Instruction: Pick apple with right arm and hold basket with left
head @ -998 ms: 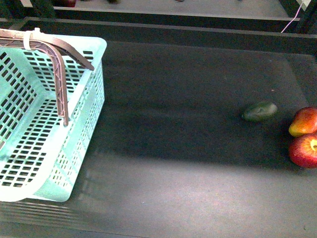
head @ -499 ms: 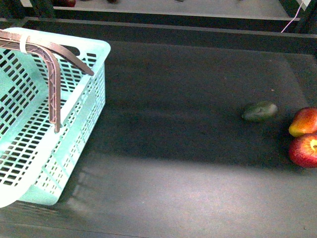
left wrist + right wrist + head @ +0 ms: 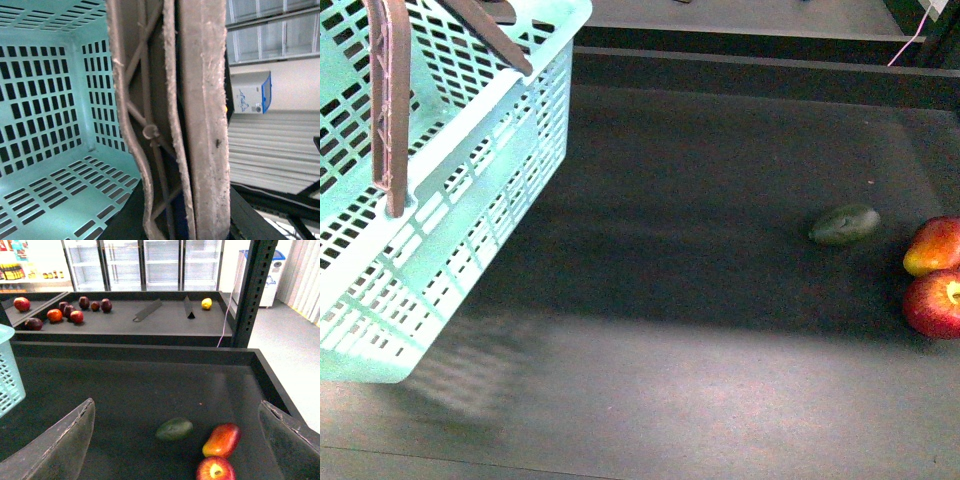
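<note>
The basket [image 3: 470, 180] hangs tilted above the surface [image 3: 670, 400] on the robot's left, both handles [image 3: 190, 125] pressed together and filling the left wrist view. The left hand's fingers do not show plainly, but I judge it clamped on those handles, since nothing else carries the basket. The right hand [image 3: 176, 410] is spread wide and empty, above the surface. The apple [image 3: 932, 303] sits at the far right edge, well apart from the basket, so the right arm is much the nearer. It lies ahead of and below that hand, within the span of its fingers, stem hollow up. The oblong fruit [image 3: 933, 245] is just beside it and the avocado [image 3: 844, 224] near, so the descent should drop on the apple alone
</note>
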You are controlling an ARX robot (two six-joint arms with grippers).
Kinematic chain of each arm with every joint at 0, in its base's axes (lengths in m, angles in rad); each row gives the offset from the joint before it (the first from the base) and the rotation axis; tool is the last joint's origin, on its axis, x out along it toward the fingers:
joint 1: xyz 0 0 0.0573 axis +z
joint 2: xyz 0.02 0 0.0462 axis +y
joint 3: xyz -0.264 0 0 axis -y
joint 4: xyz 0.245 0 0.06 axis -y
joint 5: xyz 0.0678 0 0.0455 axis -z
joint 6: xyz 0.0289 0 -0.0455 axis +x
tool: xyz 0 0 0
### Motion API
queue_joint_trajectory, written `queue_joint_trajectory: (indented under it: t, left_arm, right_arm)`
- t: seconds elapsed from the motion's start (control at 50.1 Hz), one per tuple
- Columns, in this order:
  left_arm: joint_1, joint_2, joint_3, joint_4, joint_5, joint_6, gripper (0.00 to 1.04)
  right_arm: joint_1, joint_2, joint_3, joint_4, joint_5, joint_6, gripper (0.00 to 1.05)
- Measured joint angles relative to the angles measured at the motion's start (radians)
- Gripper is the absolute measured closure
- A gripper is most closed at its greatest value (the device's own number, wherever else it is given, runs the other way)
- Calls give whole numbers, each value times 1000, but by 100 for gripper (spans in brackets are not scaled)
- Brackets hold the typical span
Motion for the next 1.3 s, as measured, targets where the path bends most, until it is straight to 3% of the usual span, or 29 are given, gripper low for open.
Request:
queue_joint_trajectory:
  t: [0.459, 0.838, 1.298]
  left_arm:
    - [-232, -24, 23, -24, -1, 98, 87]
    - [-393, 77, 158, -33, -38, 132, 87]
    - [-475, 50, 132, -34, -106, 139, 87]
  right_arm:
    - [0, 0, 0, 0, 0, 0, 9]
    - [0, 0, 0, 0, 0, 0, 9]
    - [0, 0, 0, 0, 0, 0, 9]
